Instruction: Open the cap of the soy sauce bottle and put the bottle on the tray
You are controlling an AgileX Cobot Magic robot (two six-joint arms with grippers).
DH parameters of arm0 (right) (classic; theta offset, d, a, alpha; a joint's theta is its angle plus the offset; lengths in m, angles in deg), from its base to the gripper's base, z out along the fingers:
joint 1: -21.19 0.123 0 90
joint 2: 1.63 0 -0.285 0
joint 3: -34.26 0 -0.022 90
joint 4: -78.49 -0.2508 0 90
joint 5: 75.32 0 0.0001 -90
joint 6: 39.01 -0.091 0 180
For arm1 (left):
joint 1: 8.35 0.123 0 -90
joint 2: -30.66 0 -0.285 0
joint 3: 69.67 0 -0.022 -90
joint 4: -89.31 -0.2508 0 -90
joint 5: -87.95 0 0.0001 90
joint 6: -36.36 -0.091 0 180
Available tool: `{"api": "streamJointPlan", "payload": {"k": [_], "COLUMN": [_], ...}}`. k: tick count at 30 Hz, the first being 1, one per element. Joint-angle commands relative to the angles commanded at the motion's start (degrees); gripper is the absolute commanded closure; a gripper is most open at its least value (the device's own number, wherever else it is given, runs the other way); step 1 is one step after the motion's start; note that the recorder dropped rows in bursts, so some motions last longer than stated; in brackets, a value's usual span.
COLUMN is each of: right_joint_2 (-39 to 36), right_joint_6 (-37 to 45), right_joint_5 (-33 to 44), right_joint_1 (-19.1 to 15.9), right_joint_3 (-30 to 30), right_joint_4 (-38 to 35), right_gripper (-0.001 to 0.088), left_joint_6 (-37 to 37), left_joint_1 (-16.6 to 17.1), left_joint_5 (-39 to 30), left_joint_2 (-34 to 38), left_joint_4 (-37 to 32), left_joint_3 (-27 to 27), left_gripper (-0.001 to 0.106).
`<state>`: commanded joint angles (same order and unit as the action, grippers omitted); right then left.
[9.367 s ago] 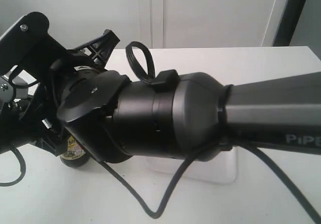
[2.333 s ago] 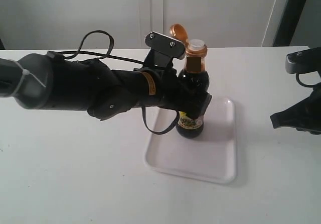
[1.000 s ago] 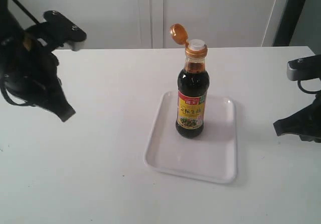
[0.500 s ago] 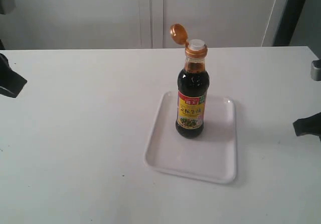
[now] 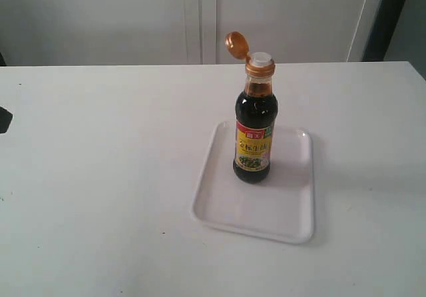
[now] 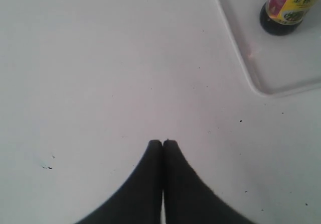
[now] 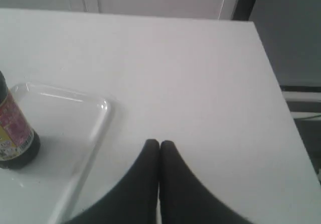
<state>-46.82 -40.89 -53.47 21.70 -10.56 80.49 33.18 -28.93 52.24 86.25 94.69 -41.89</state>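
Note:
The soy sauce bottle (image 5: 253,137) stands upright on the white tray (image 5: 286,204), dark liquid inside, yellow-red-green label facing front. Its golden-brown cap (image 5: 235,44) is flipped open and tilts back on its hinge, baring the white spout (image 5: 261,59). The bottle's base (image 6: 283,13) and the tray's corner (image 6: 261,83) show in the left wrist view, well away from my left gripper (image 6: 162,142), which is shut on nothing over bare table. My right gripper (image 7: 160,143) is shut and empty too, off the tray's rim (image 7: 98,126), with the bottle (image 7: 15,133) beyond it.
The white table (image 5: 106,177) carries only the tray and bottle. Only a dark sliver of the left arm (image 5: 3,119) shows at the exterior view's left edge. The table's edge (image 7: 278,88) runs close to the right gripper, with a dark gap beyond.
Both arms have drawn back out of the exterior view, the left one to the left but for a sliver, and the right one to the right. The bottle stays upright on the tray with its cap open.

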Motion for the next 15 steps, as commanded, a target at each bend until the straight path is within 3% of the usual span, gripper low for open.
{"api": "streamJointPlan", "payload": {"k": [10,15], "right_joint_2": [11.9,17.3], "right_joint_6": [0.2,0.2], "right_joint_5": [-10.5,-12.1], "right_joint_1": [0.0,0.0], "right_joint_3": [-9.8,-12.7], "right_joint_4": [0.0,0.0], "right_gripper": [0.0868,0.0868], "left_joint_6": [0.0,0.0], "left_joint_1": [0.0,0.0], "left_joint_5": [2.0,5.4], "left_joint_2": [-7.4,-10.8], "left_joint_4": [0.1,0.6], "left_joint_3": [5.4,8.5], "left_gripper": [0.105,0.105]}}
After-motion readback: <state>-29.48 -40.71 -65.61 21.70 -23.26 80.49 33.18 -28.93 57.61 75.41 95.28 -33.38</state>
